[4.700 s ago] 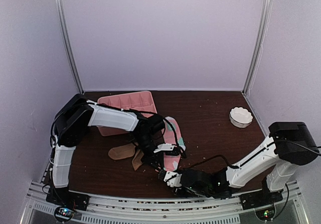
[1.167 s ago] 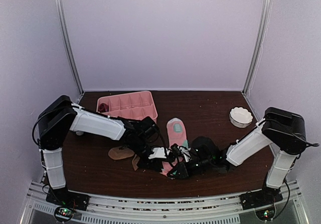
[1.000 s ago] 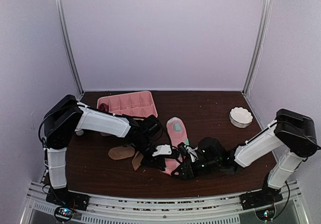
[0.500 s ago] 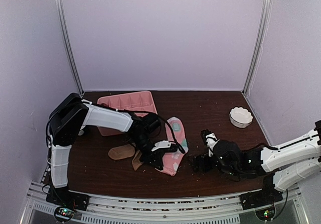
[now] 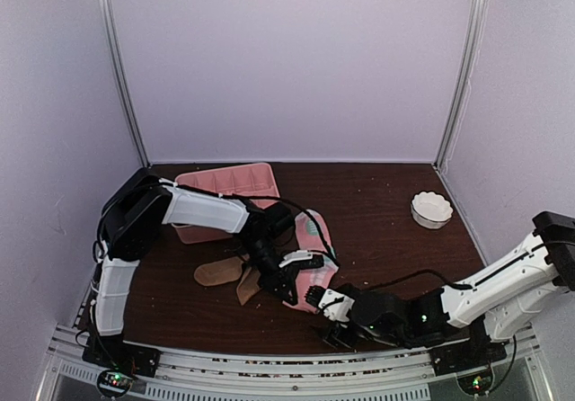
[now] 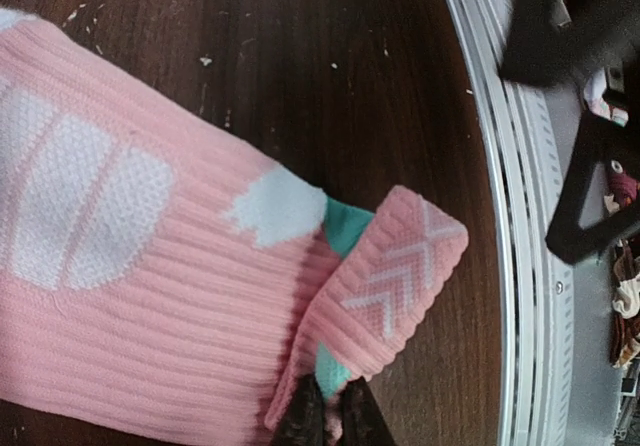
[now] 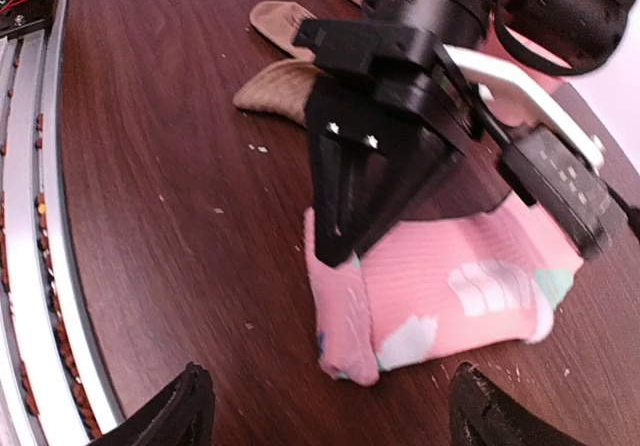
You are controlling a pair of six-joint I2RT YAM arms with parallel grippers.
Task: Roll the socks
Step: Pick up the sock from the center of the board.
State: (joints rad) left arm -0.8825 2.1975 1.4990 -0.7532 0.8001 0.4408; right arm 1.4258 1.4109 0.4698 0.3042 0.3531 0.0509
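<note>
One pink sock (image 6: 150, 296) (end folded over), two tan socks (image 5: 218, 273). Left jaws pinch the fold; right jaws spread wide.

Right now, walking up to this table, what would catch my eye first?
The pink sock in the middle of the dark table, its near end folded over and pinched by the left gripper. The right gripper is open just in front of it, and tan socks lie flat to its left.
</note>
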